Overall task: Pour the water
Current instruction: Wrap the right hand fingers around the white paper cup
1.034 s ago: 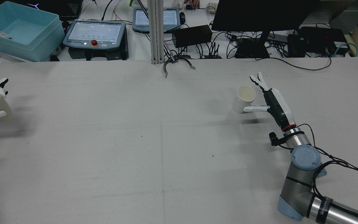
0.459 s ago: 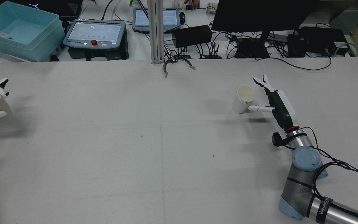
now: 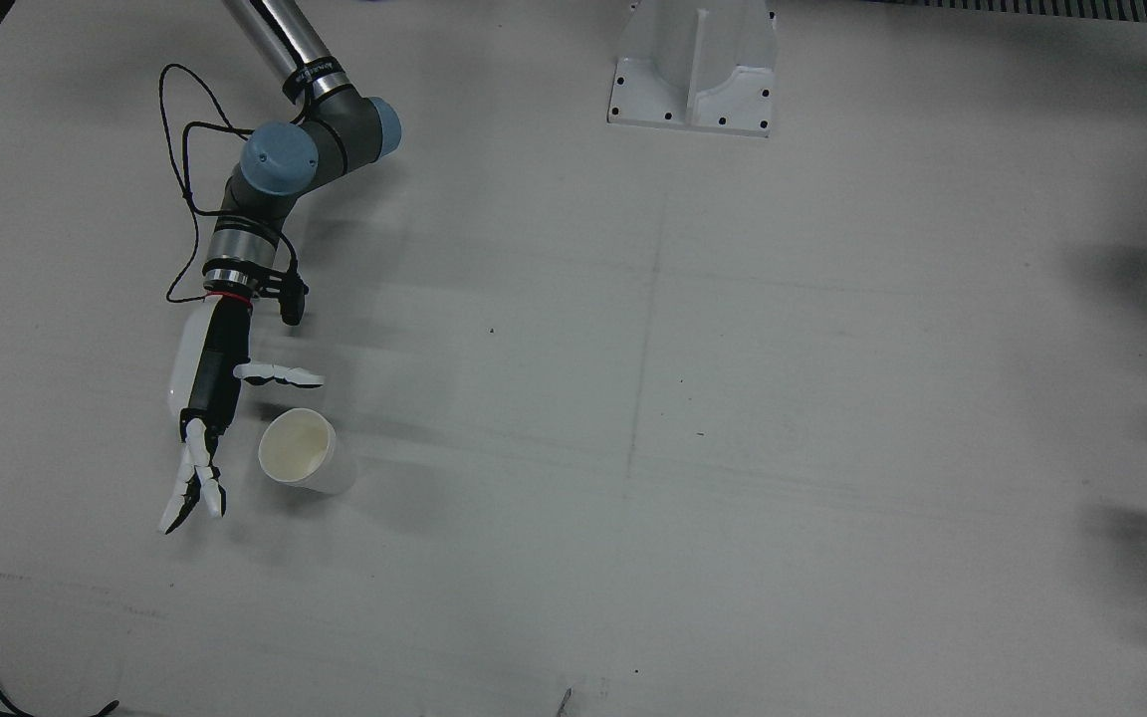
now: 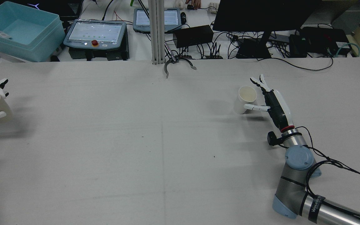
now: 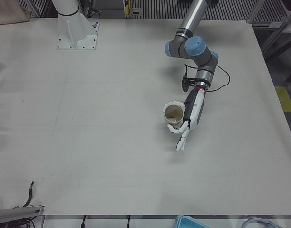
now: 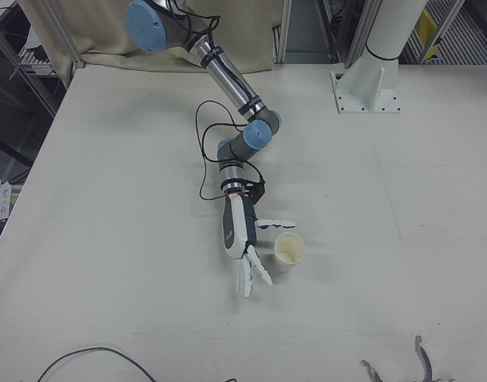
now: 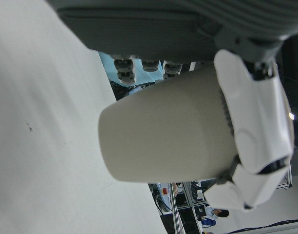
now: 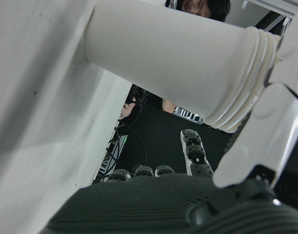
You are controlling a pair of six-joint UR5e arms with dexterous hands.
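Beige cup [image 5: 174, 116] in left robot hand [image 5: 188, 115]; right robot hand [image 4: 272, 101] spread beside white cup [image 4: 245, 99]

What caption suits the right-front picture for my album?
Robot's open right hand beside an upright white paper cup on the white table.

White cup [image 4: 247, 99]: a white, ribbed-rim paper cup standing upright on the table [image 4: 155, 131], mouth open upward, pale interior visible; no water level can be told.
Position of white cup: on the half of the table before the robot's right arm, toward the operators' side.
Beige cup [image 5: 174, 115]: a beige, smooth-walled cup, upright, mouth open, interior visible.
Position of beige cup: over the half before the robot's left arm, at the far left edge of the rear view.
State of beige cup: enclosed by white fingers [image 7: 253, 122]; its base is clear of the table.
Relation: the two cups stand well apart.
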